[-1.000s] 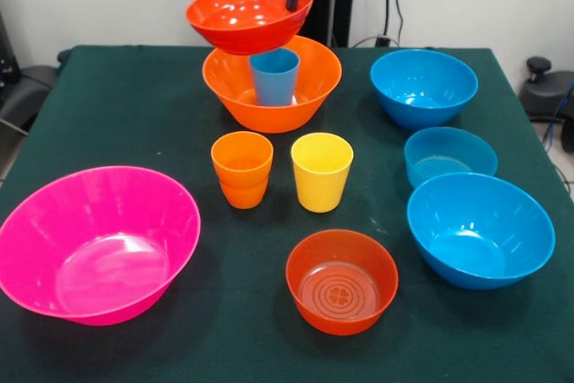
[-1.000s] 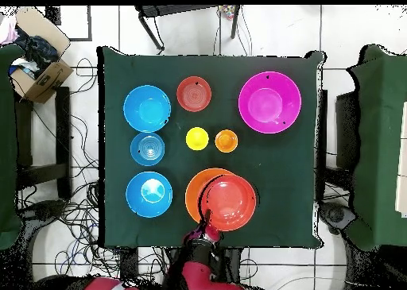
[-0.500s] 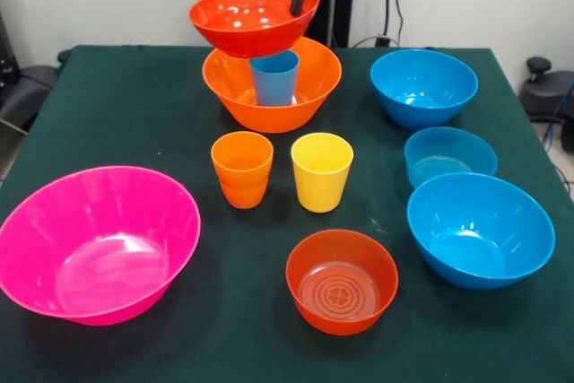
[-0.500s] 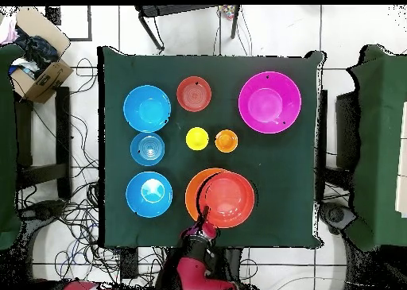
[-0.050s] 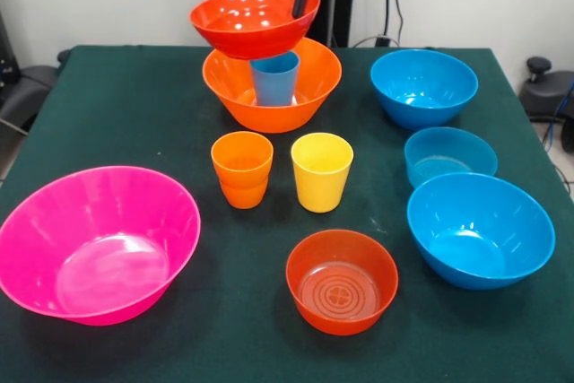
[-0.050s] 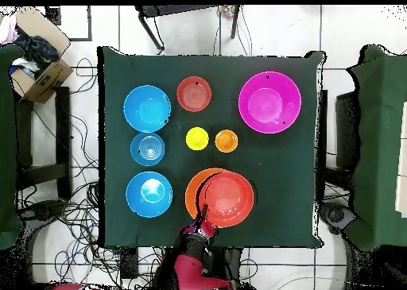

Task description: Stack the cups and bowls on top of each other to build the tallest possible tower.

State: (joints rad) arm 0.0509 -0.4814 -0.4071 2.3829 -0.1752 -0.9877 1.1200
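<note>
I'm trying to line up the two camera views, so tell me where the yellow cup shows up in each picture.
Front view: the yellow cup stands upright near the middle, right of the orange cup.
Overhead view: the yellow cup sits near the table's middle, left of the orange cup.
Shared landmark: the big pink bowl, on the orange cup's side in both.

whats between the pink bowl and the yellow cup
The orange cup stands between the pink bowl and the yellow cup, apart from both. The overhead view shows it best; the front view agrees.
</note>
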